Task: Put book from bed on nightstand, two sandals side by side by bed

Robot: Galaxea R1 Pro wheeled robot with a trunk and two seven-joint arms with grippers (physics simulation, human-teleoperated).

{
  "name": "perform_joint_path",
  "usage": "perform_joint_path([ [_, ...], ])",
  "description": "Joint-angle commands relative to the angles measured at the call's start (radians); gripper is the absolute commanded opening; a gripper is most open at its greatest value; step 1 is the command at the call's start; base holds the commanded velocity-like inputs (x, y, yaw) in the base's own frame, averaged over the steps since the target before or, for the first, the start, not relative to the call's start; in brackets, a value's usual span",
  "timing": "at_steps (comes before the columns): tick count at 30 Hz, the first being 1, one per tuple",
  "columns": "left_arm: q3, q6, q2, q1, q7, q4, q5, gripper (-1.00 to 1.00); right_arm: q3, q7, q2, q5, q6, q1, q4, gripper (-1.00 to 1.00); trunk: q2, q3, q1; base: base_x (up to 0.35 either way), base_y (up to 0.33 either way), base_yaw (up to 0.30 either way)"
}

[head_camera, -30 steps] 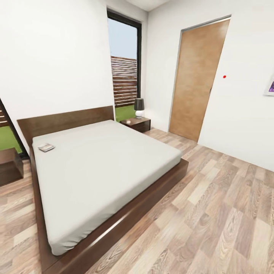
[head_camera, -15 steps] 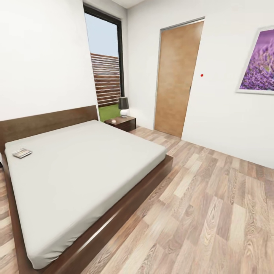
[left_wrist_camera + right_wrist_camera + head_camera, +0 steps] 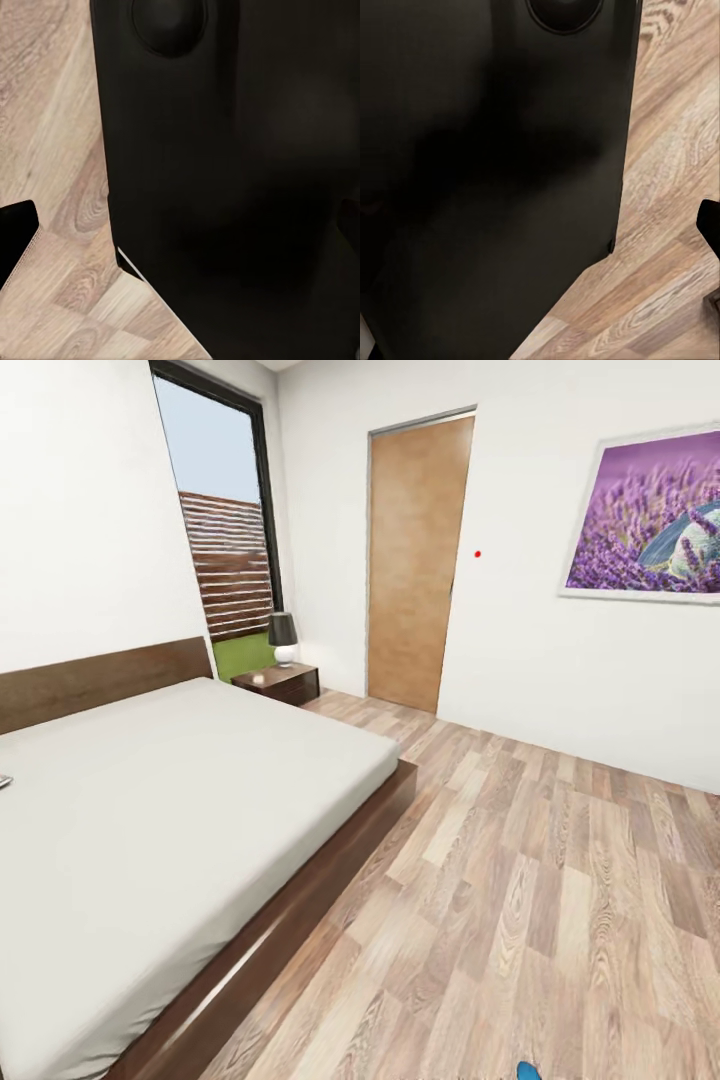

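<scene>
The bed (image 3: pixel 170 800), with an off-white mattress and a brown headboard, takes up the left of the head view. Only a sliver of the book (image 3: pixel 4 782) shows on the mattress at the picture's left edge. A dark nightstand (image 3: pixel 278 682) stands at the bed's far corner, under the window, with a small lamp (image 3: pixel 283 637) on it. A small blue tip (image 3: pixel 527 1071) pokes in at the bottom edge on the floor; I cannot tell whether it is a sandal. Both wrist views look at the robot's dark body and the wood floor, each with a dark finger edge (image 3: pixel 15 238) (image 3: pixel 709 219).
A wooden door (image 3: pixel 415 560) is shut in the far wall, right of the tall window (image 3: pixel 222 530). A purple flower picture (image 3: pixel 650 515) hangs on the right wall. Wood plank floor (image 3: pixel 540 880) stretches right of the bed.
The head view has swung to the right: bed, nightstand and door slid left in the picture, the book nearly left it, and the flower picture and blue tip came in.
</scene>
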Motion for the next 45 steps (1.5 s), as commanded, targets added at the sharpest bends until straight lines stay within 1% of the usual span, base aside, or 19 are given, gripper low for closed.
perform_joint_path([
  [1, 0.000, -0.003, 0.000, 0.000, -0.001, 0.000, 0.000, 1.00, 0.000, 0.001, 0.000, -0.001, -0.004, -0.001, 0.001, 1.00, 0.000, -0.001, 0.000, 0.000, 0.000, -0.271],
  [23, 0.000, -0.003, 0.000, 0.000, -0.001, 0.000, 0.000, 1.00, 0.000, 0.001, 0.000, 0.000, -0.004, -0.001, 0.000, 1.00, 0.000, -0.016, 0.000, 0.000, 0.000, -0.258],
  [30, 0.000, -0.003, 0.000, 0.000, -0.001, 0.000, 0.000, 1.00, 0.000, 0.000, -0.001, 0.001, -0.002, -0.001, -0.003, 1.00, 0.000, -0.017, 0.000, 0.000, 0.000, -0.069],
  [45, 0.003, -0.003, 0.000, 0.000, -0.001, 0.001, 0.003, 1.00, 0.002, 0.000, -0.004, 0.004, -0.001, -0.001, -0.014, 1.00, 0.000, -0.017, 0.000, 0.000, 0.000, -0.009],
])
